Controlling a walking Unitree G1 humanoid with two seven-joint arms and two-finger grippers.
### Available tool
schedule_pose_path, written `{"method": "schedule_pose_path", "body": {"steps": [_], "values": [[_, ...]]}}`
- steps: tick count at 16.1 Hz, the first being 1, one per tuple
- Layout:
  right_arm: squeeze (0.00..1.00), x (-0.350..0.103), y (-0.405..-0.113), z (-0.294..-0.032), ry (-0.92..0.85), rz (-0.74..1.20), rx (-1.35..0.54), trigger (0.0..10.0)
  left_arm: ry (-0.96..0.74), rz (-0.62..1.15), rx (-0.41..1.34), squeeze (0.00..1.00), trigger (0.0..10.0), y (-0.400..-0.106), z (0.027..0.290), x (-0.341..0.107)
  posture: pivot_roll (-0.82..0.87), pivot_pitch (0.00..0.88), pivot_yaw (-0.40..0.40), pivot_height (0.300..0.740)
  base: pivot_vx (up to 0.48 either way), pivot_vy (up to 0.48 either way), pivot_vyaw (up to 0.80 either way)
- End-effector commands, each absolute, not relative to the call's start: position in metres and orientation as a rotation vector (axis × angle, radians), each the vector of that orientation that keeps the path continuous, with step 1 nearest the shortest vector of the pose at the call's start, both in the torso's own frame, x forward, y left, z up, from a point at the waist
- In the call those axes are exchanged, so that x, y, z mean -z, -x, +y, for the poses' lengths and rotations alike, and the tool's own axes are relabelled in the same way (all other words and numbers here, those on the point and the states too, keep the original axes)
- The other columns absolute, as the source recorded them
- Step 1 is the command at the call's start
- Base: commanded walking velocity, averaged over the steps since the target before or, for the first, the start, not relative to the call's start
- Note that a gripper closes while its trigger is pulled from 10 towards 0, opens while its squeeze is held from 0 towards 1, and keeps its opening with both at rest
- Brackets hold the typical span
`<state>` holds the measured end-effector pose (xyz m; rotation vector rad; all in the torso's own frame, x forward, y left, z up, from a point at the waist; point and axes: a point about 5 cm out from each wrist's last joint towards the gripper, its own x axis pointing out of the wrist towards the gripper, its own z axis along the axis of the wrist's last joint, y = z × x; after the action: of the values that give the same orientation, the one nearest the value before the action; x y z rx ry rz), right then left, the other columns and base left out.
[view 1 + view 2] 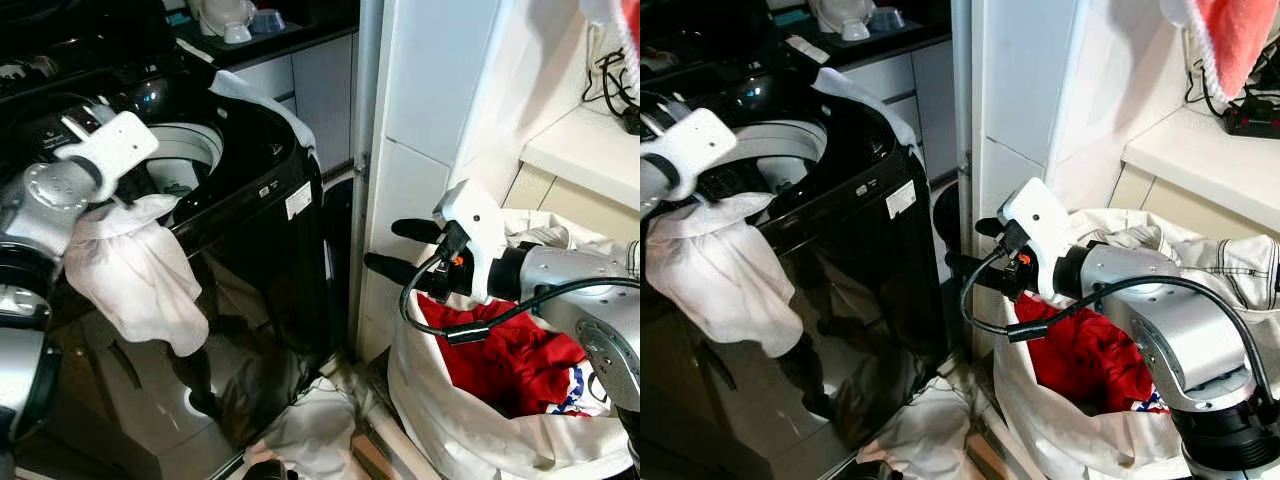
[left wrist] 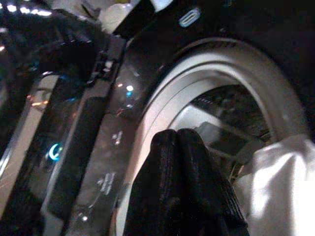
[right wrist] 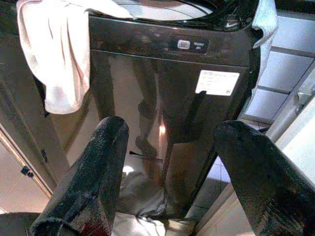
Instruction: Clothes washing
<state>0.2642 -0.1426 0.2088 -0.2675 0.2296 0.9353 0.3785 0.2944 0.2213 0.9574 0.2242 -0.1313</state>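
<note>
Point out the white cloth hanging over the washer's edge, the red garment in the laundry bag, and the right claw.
white cloth [image 1: 135,275], left eye view, middle of the hanging fabric.
red garment [image 1: 500,360], left eye view, centre of the red fabric.
right claw [image 1: 400,250], left eye view, midway between its fingertips.

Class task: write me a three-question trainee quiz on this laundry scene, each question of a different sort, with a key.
1. True or false: the right tool is shut on the red garment.
2. Where does the white cloth hang? A) over the washing machine's front edge B) inside the laundry bag C) flat on the floor
3. Fill in: the left tool's fingers are pressed ____ above the drum opening.

Key: 1 false, it is open and empty; 2 A; 3 together.
</note>
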Motion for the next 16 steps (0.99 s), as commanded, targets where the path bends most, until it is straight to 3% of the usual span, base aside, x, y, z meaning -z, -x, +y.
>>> {"method": "schedule_pose_path", "body": {"steps": [1,4,6,11,16], "values": [[0.0,-0.212,-0.264,-0.145,0.276,0.215,-0.918,10.0,-0.928,0.216,0.132,0.0,0.0,-0.378,0.298,-0.229,0.02,0.0,0.126,0.74,0.0,0.0,0.0],[0.0,-0.212,-0.263,-0.147,0.276,0.216,-0.903,10.0,-0.77,0.169,0.19,0.0,0.0,-0.377,0.295,-0.238,0.02,0.0,0.129,0.74,0.0,0.0,0.0],[0.0,-0.212,-0.263,-0.147,0.273,0.219,-0.904,10.0,-0.786,0.32,0.352,0.0,0.0,-0.365,0.299,-0.227,0.02,0.0,0.129,0.74,0.0,0.0,0.0],[0.0,-0.208,-0.257,-0.143,0.258,0.234,-0.947,10.0,-0.667,0.56,0.516,0.0,0.0,-0.336,0.319,-0.218,0.03,0.0,0.127,0.74,0.0,0.0,0.0],[0.0,-0.21,-0.26,-0.145,0.271,0.233,-0.961,10.0,-0.671,0.728,0.569,0.0,0.0,-0.316,0.321,-0.203,0.04,0.0,0.097,0.74,0.0,0.0,0.0]]}}
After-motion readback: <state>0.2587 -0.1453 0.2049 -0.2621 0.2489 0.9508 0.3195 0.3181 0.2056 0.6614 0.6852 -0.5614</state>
